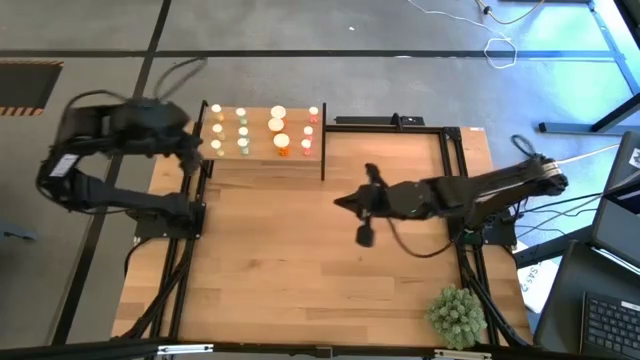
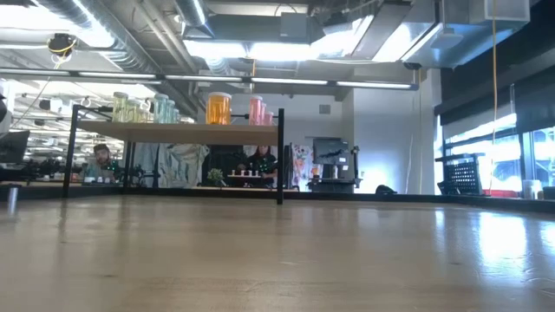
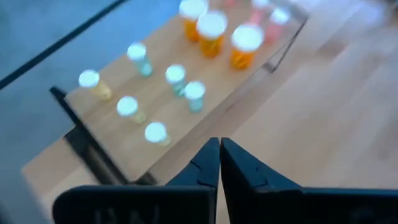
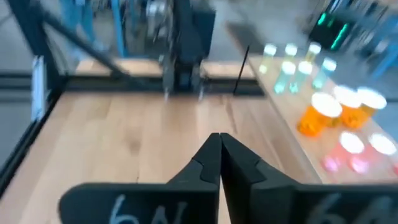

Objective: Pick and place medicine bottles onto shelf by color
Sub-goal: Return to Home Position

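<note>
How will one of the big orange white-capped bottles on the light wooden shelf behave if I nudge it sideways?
Likely slides rather than tips: the big orange bottle looks squat and broad-based. Probably rigid, light plastic, judging by its translucent body. Knocked over, its round body could roll across the flat light wooden shelf into the small pink bottles nearby.

The medicine bottles (image 1: 280, 141) stand on the shelf (image 1: 255, 155), beside the left arm (image 1: 125, 128).
</note>
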Tool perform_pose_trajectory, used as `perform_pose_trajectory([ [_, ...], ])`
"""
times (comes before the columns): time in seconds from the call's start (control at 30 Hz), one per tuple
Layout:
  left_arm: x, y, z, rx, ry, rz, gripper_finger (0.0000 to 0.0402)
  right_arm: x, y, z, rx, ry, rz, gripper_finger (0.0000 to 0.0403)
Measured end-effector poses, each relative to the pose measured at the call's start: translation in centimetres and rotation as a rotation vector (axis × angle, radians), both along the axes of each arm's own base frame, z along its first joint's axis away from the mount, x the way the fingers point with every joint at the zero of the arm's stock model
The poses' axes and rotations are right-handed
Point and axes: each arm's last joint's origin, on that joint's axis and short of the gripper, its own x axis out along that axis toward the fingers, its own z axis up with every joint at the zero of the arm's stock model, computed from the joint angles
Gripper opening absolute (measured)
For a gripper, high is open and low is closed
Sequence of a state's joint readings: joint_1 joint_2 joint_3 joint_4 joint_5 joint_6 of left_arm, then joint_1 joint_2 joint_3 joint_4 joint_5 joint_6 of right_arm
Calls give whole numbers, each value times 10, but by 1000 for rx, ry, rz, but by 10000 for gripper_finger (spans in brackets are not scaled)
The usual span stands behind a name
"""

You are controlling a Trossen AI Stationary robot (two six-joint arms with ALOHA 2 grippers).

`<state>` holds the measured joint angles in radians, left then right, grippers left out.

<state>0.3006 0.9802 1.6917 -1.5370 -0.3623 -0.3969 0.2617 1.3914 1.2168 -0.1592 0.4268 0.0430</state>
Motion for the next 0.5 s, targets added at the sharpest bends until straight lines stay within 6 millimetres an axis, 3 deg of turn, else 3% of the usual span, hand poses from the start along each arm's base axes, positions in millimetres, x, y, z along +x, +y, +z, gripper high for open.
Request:
perform_pose_trajectory([
  [0.23, -53, -20, 4, 56, -233, -128, 2, -49, -10, 53, 68, 95, 70, 3],
  [0.37, -75, -25, -8, 74, -259, -176, 1, -83, -16, 68, 172, 34, 114, 3],
  [0.5, -100, -32, -25, 61, -336, -233, 1, -106, -17, 67, 231, -14, 143, 2],
])
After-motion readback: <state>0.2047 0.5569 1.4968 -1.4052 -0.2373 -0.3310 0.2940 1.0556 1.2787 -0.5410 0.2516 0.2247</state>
